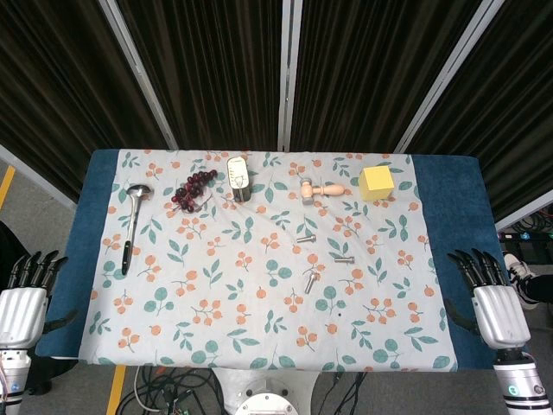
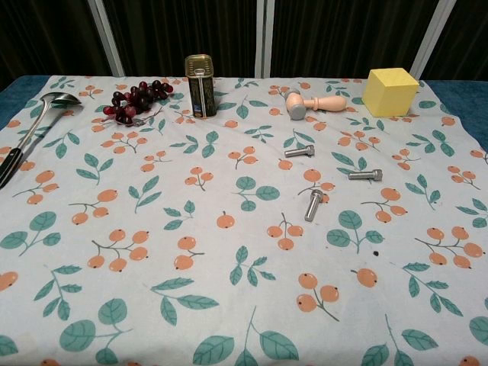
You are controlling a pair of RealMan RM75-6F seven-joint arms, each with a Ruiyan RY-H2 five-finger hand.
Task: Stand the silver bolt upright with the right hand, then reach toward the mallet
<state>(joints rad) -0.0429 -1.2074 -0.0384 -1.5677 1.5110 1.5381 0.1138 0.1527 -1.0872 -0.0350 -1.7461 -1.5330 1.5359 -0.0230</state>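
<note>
Three silver bolts lie flat on the patterned cloth: one [image 1: 307,239] [image 2: 300,151] nearest the mallet, one [image 1: 344,258] [image 2: 365,175] to the right, and one [image 1: 308,280] [image 2: 313,204] nearest me. The small mallet [image 1: 321,189] [image 2: 314,104], with a wooden handle and silver head, lies on its side behind them. My right hand [image 1: 490,294] hovers open at the table's right front corner, far from the bolts. At the left front corner my left hand [image 1: 26,290] is open too. Neither hand shows in the chest view.
Along the back lie a ladle [image 1: 133,220] [image 2: 34,126], a bunch of dark grapes [image 1: 193,189] [image 2: 136,100], an upright tin can [image 1: 239,178] [image 2: 200,85] and a yellow cube [image 1: 377,182] [image 2: 390,91]. The cloth covers a blue table [image 1: 449,186].
</note>
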